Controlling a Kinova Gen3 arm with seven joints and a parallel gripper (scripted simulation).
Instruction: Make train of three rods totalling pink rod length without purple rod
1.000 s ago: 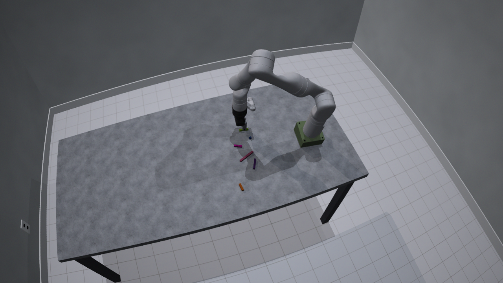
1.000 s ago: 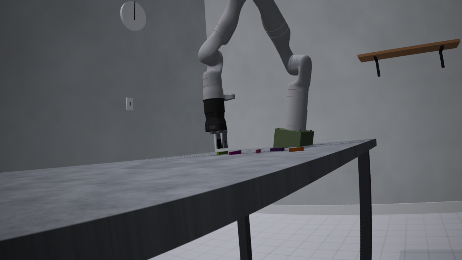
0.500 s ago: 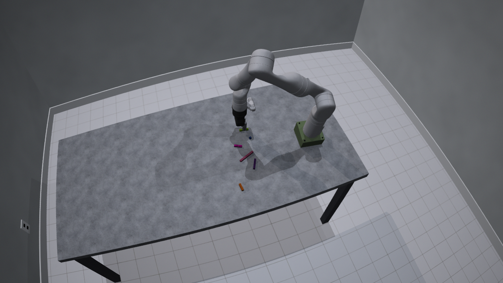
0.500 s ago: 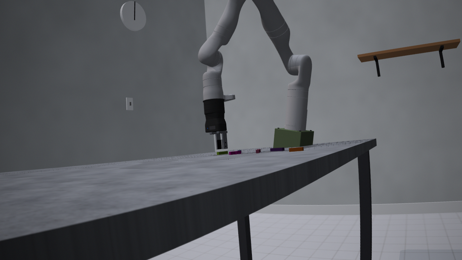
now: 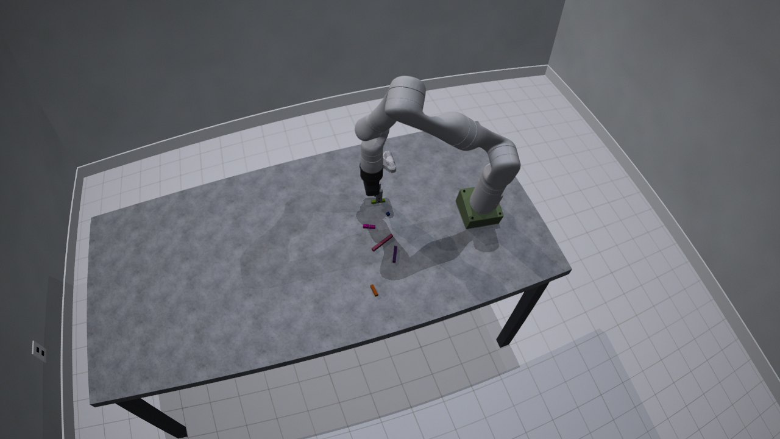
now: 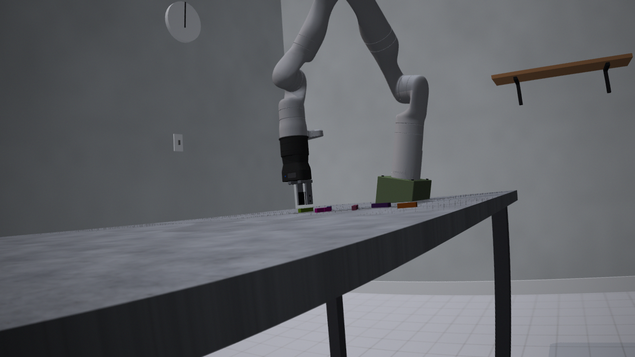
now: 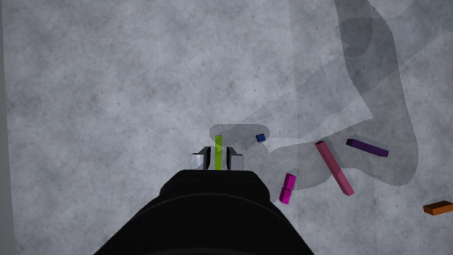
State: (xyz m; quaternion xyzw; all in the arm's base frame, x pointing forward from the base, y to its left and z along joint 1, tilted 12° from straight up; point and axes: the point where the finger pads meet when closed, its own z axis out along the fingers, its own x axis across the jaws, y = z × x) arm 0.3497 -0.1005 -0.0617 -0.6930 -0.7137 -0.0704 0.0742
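The two-finger gripper [image 5: 378, 197] [image 6: 304, 205] [image 7: 218, 154] stands about half open astride the lime rod [image 5: 378, 201] [image 6: 305, 209] [image 7: 219, 152], gripping nothing; fingertip height is hard to judge. The orange rod [image 5: 374, 290] [image 6: 407, 205] [image 7: 438, 208] lies nearest the tabletop's long edge above the tiled strip and table legs [image 5: 523, 311] [image 6: 501, 275].

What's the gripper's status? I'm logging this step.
Gripper open, astride lime rod. Train unbuilt: two magenta rods end to end, lime apart. Nothing seen between fingers and lime rod.

A wooden shelf [image 6: 561, 69] and a round clock [image 6: 182, 22] hang on grey walls [image 5: 272, 60] [image 6: 444, 155].
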